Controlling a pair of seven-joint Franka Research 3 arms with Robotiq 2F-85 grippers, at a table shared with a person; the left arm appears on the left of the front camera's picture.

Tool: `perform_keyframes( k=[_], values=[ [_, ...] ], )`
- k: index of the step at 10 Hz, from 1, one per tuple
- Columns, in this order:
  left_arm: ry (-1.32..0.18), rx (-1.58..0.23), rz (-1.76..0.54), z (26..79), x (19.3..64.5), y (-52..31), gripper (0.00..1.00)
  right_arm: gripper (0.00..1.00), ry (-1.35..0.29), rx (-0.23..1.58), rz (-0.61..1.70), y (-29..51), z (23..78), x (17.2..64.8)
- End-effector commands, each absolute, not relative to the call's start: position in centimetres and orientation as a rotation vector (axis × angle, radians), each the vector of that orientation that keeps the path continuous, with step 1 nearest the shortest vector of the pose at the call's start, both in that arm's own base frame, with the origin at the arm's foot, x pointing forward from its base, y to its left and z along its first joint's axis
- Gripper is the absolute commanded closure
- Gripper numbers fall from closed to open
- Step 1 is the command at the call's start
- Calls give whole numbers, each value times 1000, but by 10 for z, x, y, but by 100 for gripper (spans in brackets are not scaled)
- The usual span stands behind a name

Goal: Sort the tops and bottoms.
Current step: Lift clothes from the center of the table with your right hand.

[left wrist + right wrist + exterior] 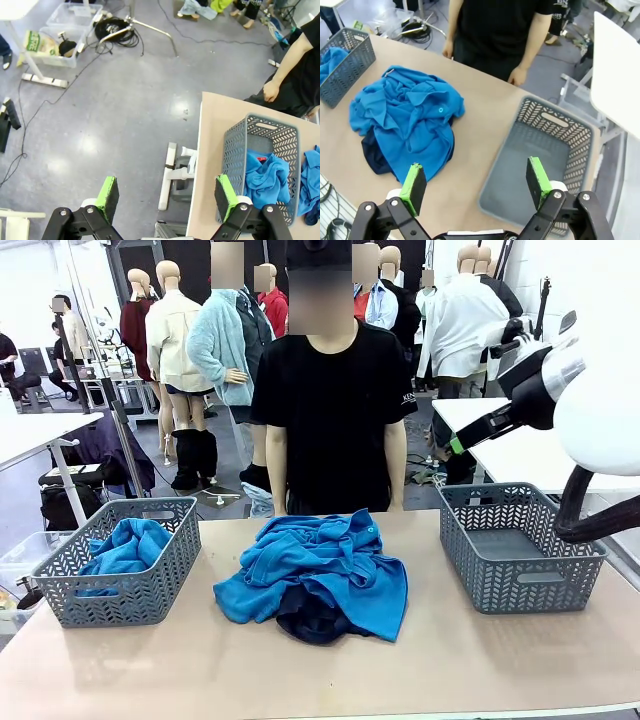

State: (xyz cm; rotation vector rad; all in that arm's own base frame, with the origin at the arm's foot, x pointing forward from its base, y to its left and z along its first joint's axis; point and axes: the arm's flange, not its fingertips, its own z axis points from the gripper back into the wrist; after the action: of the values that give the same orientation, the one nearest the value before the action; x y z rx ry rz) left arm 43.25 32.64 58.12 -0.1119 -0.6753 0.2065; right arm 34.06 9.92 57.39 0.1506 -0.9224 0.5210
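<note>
A heap of bright blue tops lies in the middle of the table. The dark navy bottoms peek out from under its near edge. One more blue top sits in the left basket. My right gripper hangs open high above the table, between the heap and the right basket, holding nothing. My left gripper is open too, over the floor just off the table's left end, beside the left basket.
A person stands at the far edge of the table, hands down by the edge. My right arm looms at the upper right. Cables, a plastic box and table legs lie on the floor to the left.
</note>
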Motion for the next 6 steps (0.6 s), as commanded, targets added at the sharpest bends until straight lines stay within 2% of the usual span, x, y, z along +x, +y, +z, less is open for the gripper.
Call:
perform_keyframes(
  k=[1,3,6],
  values=[
    [-679,-94,193,580,428,327,0,0,-933,157,500,96,575,341],
    [-679,-94,193,580,428,327,0,0,-928,149,510,95,576,340],
    [-679,-94,193,580,428,327,0,0,-816,135,815,169,582,401]
  ],
)
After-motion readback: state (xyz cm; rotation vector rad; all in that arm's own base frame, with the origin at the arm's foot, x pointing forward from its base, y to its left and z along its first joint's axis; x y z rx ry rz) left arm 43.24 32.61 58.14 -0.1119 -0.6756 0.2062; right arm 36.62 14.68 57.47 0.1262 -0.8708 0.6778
